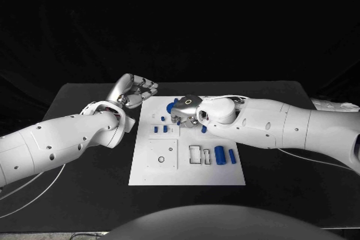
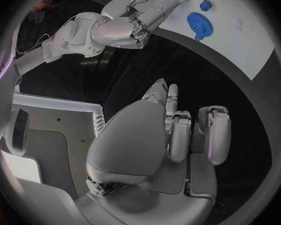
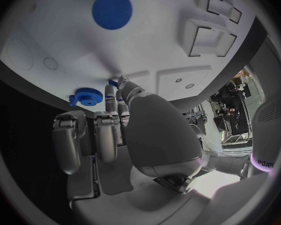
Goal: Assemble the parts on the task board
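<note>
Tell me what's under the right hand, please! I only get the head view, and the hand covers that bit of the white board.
Observer: The right wrist view shows a blue gear on the task board, near its edge, just past the right hand's fingertips.
Operator: Is the hand holding the gear?
Observer: No. In the left wrist view the gear sits beside the fingers, with a gap between them.
Operator: Has my left hand got anything in it?
Observer: No. The left wrist view shows the left hand with its fingers curled in on nothing, over the black table.
</note>
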Robot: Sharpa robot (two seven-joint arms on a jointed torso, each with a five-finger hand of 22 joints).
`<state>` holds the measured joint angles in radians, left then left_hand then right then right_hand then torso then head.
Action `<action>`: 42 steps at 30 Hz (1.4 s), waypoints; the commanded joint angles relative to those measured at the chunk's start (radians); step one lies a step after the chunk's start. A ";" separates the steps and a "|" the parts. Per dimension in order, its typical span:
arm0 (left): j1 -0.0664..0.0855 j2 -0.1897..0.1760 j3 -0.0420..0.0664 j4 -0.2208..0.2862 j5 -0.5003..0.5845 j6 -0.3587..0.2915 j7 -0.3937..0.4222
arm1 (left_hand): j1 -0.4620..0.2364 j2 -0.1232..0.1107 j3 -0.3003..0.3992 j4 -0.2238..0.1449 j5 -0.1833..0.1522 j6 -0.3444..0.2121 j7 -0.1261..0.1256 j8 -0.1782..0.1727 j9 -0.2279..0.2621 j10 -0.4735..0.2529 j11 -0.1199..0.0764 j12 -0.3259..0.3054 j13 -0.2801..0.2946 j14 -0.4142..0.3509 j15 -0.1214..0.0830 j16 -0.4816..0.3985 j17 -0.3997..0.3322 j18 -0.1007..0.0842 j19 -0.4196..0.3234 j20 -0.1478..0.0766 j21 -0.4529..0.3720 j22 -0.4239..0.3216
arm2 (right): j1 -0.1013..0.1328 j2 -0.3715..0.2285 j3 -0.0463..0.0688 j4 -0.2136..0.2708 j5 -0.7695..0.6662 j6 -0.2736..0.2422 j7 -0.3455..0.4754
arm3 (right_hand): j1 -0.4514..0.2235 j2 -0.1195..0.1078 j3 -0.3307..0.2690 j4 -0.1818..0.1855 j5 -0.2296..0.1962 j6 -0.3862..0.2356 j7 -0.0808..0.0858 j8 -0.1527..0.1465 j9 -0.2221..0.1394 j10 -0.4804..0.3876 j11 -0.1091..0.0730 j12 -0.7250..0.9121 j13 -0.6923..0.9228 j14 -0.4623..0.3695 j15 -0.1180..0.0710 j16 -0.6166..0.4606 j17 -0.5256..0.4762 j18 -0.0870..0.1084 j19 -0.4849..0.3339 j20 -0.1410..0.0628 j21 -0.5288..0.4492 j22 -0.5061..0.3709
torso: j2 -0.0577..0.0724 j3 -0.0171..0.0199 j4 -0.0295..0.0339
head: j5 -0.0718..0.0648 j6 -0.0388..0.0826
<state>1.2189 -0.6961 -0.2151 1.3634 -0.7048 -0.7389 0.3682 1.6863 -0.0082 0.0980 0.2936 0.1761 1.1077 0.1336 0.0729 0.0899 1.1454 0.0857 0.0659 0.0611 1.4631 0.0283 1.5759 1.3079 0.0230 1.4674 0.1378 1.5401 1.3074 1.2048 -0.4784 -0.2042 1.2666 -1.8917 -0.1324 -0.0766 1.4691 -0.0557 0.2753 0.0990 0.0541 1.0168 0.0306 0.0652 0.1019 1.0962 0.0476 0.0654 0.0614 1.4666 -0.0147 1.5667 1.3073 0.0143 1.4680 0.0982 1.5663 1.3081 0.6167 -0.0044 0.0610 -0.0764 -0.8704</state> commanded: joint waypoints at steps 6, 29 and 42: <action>0.002 0.002 0.001 0.003 -0.003 0.000 0.011 | -0.001 0.000 0.005 -0.002 -0.003 0.001 -0.002 -0.001 0.000 0.008 0.000 -0.003 0.000 0.108 -0.006 -0.005 0.263 -0.016 0.084 -0.009 0.005 0.255 | -0.002 0.005 0.000 -0.002 -0.018 0.015 -0.017 | 0.014 0.002 0.016 -0.002 -0.002 0.025 0.011 0.009 0.001 -0.001 -0.009 -0.001 0.000 0.104 -0.011 0.004 0.263 -0.014 0.103 -0.011 0.004 0.263 | -0.001 -0.0001 0.0004 | -0.002 -0.001; 0.002 0.005 0.001 0.001 -0.003 0.005 0.011 | 0.000 0.000 0.007 -0.002 -0.003 0.005 -0.003 0.001 0.001 0.010 -0.001 -0.002 0.000 0.108 -0.007 -0.005 0.263 -0.016 0.084 -0.009 0.005 0.255 | -0.005 0.010 -0.001 -0.007 -0.028 0.031 -0.030 | 0.028 0.006 0.044 -0.016 0.000 0.045 0.021 0.009 0.000 0.021 -0.032 0.003 0.000 0.104 -0.027 0.004 0.263 -0.014 0.103 -0.025 0.004 0.263 | 0.000 -0.0004 0.0002 | -0.004 -0.001; 0.002 0.006 0.001 0.000 -0.003 0.007 0.011 | 0.000 0.001 0.008 -0.001 -0.003 0.006 -0.003 0.001 0.001 0.012 -0.001 -0.002 0.000 0.108 -0.007 -0.005 0.263 -0.016 0.084 -0.009 0.005 0.255 | -0.006 0.011 -0.001 -0.009 -0.023 0.009 -0.022 | -0.016 0.004 0.034 0.001 -0.002 0.113 0.029 0.029 0.012 0.082 -0.034 0.008 0.001 0.104 -0.036 0.004 0.263 -0.014 0.103 -0.036 0.004 0.263 | -0.001 -0.0002 0.0001 | -0.005 -0.001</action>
<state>1.2196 -0.6929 -0.2150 1.3623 -0.7048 -0.7378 0.3682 1.6863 -0.0082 0.1007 0.2910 0.1761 1.1076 0.1337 0.0729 0.0900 1.1490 0.0821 0.0659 0.0611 1.4631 0.0283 1.5759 1.3078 0.0230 1.4639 0.1343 1.5400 1.3074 1.1994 -0.4683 -0.2052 1.2578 -1.9026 -0.1222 -0.0993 1.4619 -0.0514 0.3091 0.0954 0.0540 1.1220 0.0612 0.0886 0.1128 1.1728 0.0166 0.0693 0.0615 1.4666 -0.0434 1.5667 1.3079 0.0143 1.4680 0.0695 1.5663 1.3076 0.6162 -0.0047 0.0610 -0.0809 -0.8705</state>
